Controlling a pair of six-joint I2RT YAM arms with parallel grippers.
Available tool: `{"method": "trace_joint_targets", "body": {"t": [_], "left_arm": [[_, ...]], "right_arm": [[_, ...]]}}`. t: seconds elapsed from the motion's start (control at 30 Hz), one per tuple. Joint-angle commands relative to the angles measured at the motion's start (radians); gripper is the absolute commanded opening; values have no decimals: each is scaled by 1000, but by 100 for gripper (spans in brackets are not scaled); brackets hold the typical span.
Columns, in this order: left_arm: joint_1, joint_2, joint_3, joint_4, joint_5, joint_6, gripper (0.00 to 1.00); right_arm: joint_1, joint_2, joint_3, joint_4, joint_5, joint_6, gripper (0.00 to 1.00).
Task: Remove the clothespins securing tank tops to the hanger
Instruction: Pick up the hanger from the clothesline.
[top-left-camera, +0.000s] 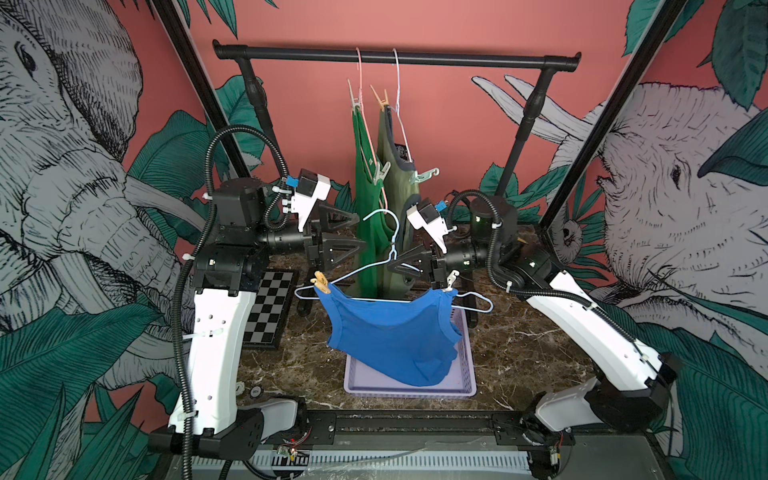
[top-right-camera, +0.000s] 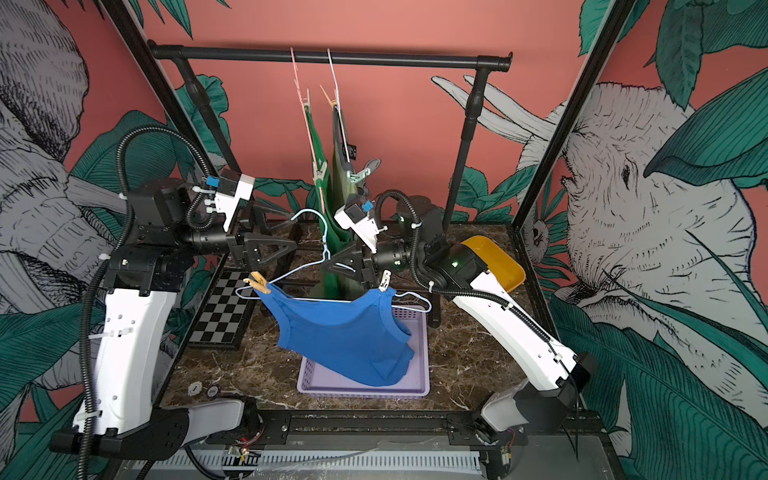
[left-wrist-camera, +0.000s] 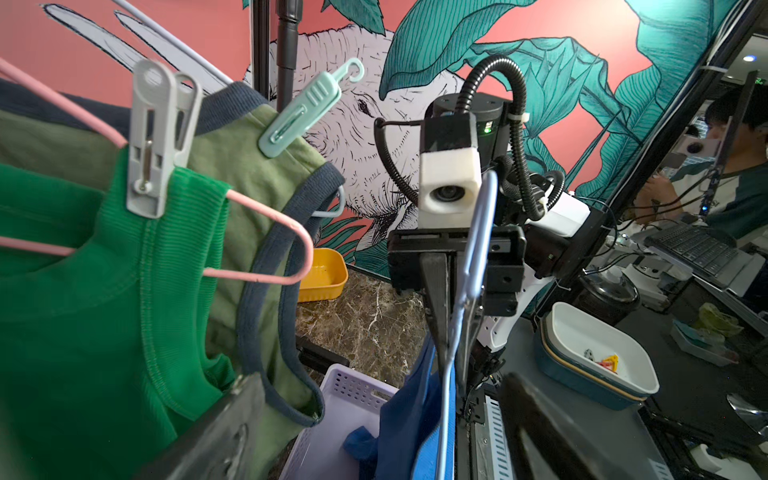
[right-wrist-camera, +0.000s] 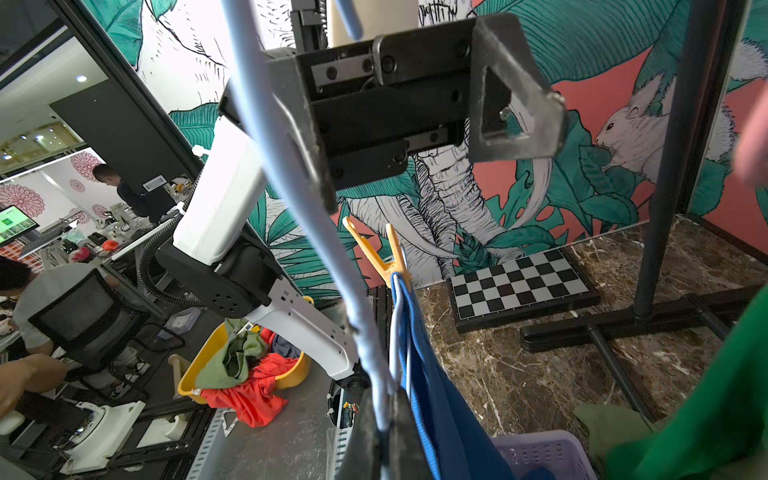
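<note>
Barely begun, seemingly: grips pale-blue wire hanger (top-left-camera: 382, 210) in shut right pincer (top-left-camera: 395, 266), left pincer (top-left-camera: 359, 231) agape; tan plastic clothespin (top-left-camera: 322, 284), white plastic clothespin (top-left-camera: 452, 278) unremoved from blue cloth tank top (top-left-camera: 390, 336), green tops (top-left-camera: 365, 195) likewise pinned.

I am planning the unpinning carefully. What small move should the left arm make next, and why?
Probably move the open left end effector to the hanger's hook and close on it. That hook is on the left arm's side and gives a second hold on the pale blue wire hanger, which the right end effector is shut on.
</note>
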Motion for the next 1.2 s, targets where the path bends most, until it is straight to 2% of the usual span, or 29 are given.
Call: {"method": "trace_joint_targets", "body": {"t": [0.0,0.4,0.6,0.73,0.8,0.93,1.17], "left_arm": [[-15,-15,14,13,-6,24,86],[-52,-19,-86,69,12,-16,55],[-58,-19,-110,91,21,-33,44],[-58,-17,-106,142,46,-90,34],[-58,-13,-100,166,59,-120,32],[-58,-11,-99,192,72,-152,17],[-62,-17,-124,220,85,-181,0]], "right_arm": [[27,30,47,86,21,-29,0],[58,108,115,144,40,0,0],[62,127,146,143,28,8,0],[62,158,149,129,28,0,0],[63,159,150,120,30,-2,0],[63,156,147,113,37,-10,0],[63,158,155,119,35,-5,0]]}}
